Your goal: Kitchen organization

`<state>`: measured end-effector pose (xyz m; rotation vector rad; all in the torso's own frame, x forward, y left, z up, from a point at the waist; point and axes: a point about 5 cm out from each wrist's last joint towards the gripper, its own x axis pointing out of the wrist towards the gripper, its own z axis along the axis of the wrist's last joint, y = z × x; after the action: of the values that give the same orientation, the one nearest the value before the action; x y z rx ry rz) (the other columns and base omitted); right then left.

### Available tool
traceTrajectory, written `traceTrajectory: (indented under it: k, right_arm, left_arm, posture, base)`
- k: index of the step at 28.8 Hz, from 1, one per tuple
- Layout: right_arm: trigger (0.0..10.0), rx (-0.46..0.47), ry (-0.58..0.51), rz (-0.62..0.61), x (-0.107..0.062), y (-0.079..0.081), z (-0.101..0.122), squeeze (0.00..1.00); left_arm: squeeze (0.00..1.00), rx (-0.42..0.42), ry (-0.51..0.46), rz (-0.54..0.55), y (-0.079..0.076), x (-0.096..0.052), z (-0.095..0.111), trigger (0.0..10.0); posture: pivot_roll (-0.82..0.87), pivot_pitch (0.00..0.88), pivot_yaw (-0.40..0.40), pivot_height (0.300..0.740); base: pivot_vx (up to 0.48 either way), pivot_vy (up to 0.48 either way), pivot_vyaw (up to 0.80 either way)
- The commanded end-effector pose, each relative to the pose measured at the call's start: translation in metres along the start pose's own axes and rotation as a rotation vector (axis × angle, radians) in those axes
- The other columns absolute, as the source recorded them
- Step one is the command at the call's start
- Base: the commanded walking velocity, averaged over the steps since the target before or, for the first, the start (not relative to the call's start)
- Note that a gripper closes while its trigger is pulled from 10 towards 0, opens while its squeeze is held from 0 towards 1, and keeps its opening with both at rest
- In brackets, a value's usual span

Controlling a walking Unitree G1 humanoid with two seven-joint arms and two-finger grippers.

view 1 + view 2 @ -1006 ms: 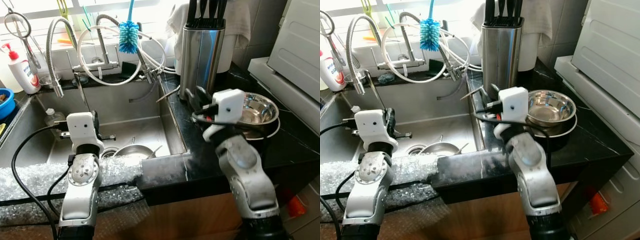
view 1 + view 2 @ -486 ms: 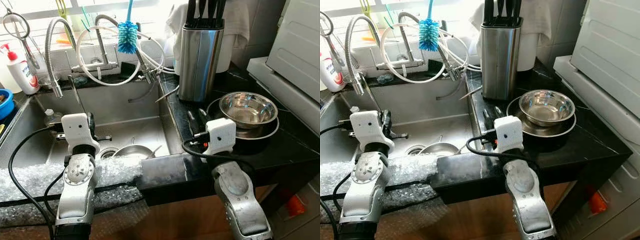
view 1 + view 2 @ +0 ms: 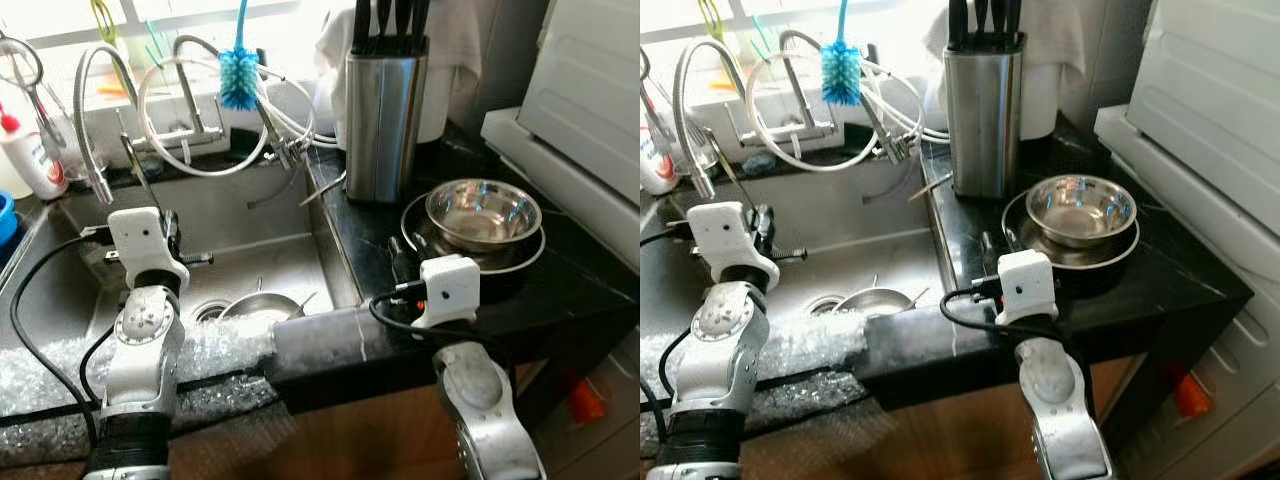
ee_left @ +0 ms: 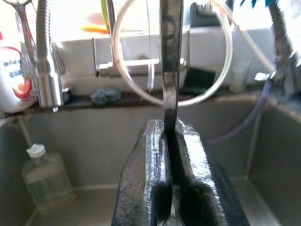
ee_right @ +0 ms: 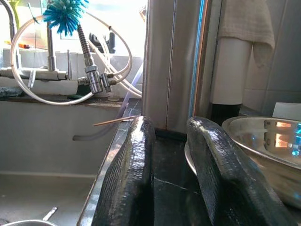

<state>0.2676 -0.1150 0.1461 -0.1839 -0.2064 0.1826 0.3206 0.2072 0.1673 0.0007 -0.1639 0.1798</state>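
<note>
My left gripper (image 3: 172, 238) hangs over the steel sink (image 3: 250, 255), shut on a thin flat metal utensil (image 4: 170, 70) that stands upright from between its fingers (image 4: 150, 155). My right gripper (image 3: 405, 258) is low over the black counter (image 3: 365, 215), open, with nothing in the gap between its fingers (image 5: 131, 169). Just to its right a steel bowl (image 3: 483, 212) rests on a dark plate (image 3: 524, 262). Behind them stands a steel knife block (image 3: 380, 125) with black handles. A steel dish (image 3: 262, 305) lies in the sink by the drain.
Flexible taps and hoses (image 3: 190, 130) and a blue bottle brush (image 3: 238, 75) hang at the back of the sink. A soap bottle (image 3: 25, 155) stands at the far left. Bubble wrap (image 3: 60, 370) covers the sink's front edge. A white appliance (image 3: 590, 110) borders the counter on the right.
My right arm has drawn back and down from beside the knife block to the counter's front edge. The left gripper keeps its hold on the utensil. The camera has shifted slightly.
</note>
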Motion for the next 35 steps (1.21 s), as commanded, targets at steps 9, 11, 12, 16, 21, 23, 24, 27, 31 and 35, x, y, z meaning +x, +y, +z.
traceTrajectory:
  k: [9,11,12,16,21,23,24,27,31,35]
  right_arm:
    - [10.0,-0.018,-0.020,0.010,-0.002,0.005,0.002,0.00]
    - [10.0,-0.016,-0.020,0.009,-0.001,0.005,0.003,0.00]
    - [10.0,-0.018,-0.019,0.010,0.000,0.005,0.003,0.00]
    - [10.0,-0.020,-0.017,0.012,0.000,0.005,0.003,0.00]
    - [10.0,-0.026,-0.011,0.013,0.002,0.004,0.002,0.00]
    - [10.0,-0.026,-0.012,0.015,0.003,0.005,0.002,0.00]
    - [10.0,-0.025,-0.012,0.016,0.003,0.005,0.003,0.00]
    - [10.0,-0.023,-0.013,0.016,0.004,0.005,0.003,0.00]
    - [10.0,-0.020,-0.018,0.015,0.007,0.005,0.005,0.00]
    - [10.0,-0.019,-0.020,0.019,0.007,0.006,0.006,0.00]
  left_arm:
    - [1.00,0.032,0.149,-0.015,0.008,0.012,-0.027,10.0]
    - [1.00,0.042,0.177,-0.027,0.006,0.011,-0.032,10.0]
    - [1.00,0.041,0.189,-0.036,0.005,0.010,-0.035,10.0]
    - [1.00,0.032,0.189,-0.037,0.003,0.010,-0.037,10.0]
    - [1.00,0.027,0.190,-0.038,0.001,0.009,-0.038,10.0]
    - [1.00,0.025,0.185,-0.038,0.000,0.008,-0.038,10.0]
    - [1.00,0.015,0.166,-0.041,0.000,0.008,-0.034,10.0]
    - [0.00,-0.025,0.034,-0.059,-0.001,0.011,-0.011,10.0]
    - [0.00,0.034,-0.116,-0.090,0.006,0.011,0.018,10.0]
    - [0.00,0.090,-0.172,-0.106,0.022,0.008,0.034,10.0]
  posture:
    - [-0.10,0.000,0.119,0.740]
    - [-0.10,0.000,0.118,0.740]
    - [-0.10,0.000,0.114,0.740]
    - [-0.10,0.000,0.111,0.740]
    - [-0.09,0.000,0.107,0.740]
    - [-0.09,0.000,0.106,0.740]
    - [-0.09,0.000,0.104,0.740]
    - [-0.08,0.000,0.100,0.740]
    - [-0.08,0.000,0.099,0.740]
    - [-0.07,0.000,0.099,0.740]
  base:
    - [0.000,0.000,0.00]
    - [0.000,0.000,0.00]
    - [0.000,0.000,0.00]
    - [0.000,0.000,0.00]
    - [0.000,0.000,0.00]
    - [0.000,0.000,0.00]
    - [0.000,0.000,0.00]
    - [0.000,0.000,0.00]
    - [0.000,0.000,0.00]
    - [0.000,0.000,0.00]
